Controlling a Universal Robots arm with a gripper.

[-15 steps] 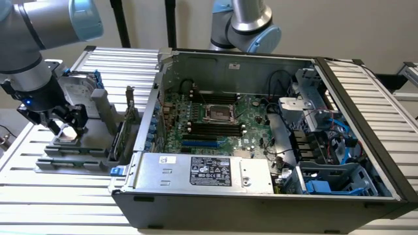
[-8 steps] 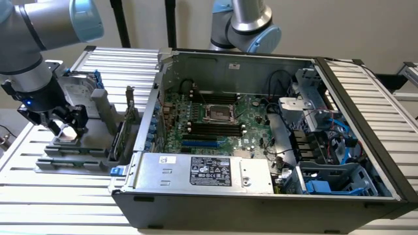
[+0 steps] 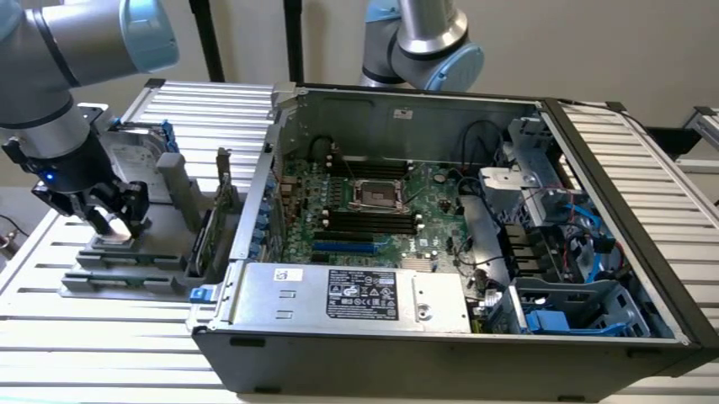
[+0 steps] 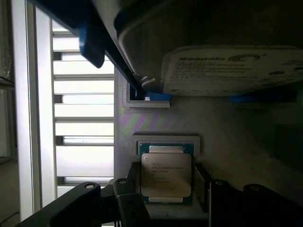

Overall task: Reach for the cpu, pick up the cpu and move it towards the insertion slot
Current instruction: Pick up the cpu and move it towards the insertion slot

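The cpu (image 4: 166,172), a small square chip with a silvery top, lies flat in a pale recessed holder (image 4: 165,140) on the grey fixture (image 3: 124,271) at the exterior view's left. My gripper (image 3: 116,224) is lowered over it, and its dark fingers (image 4: 202,185) stand close on either side of the chip. The jaws are still apart, so my gripper (image 4: 168,183) is open. The insertion slot (image 3: 376,195), a square socket with a shiny frame, sits on the green motherboard (image 3: 433,220) inside the open computer case (image 3: 450,341), well off to the exterior view's right of my gripper.
An upright silver hard drive (image 3: 137,156) with blue rails stands in the fixture just behind the cpu, close above it in the wrist view (image 4: 227,71). Tall cards (image 3: 215,210) stand between the fixture and the case wall. A second arm (image 3: 422,50) rises behind the case.
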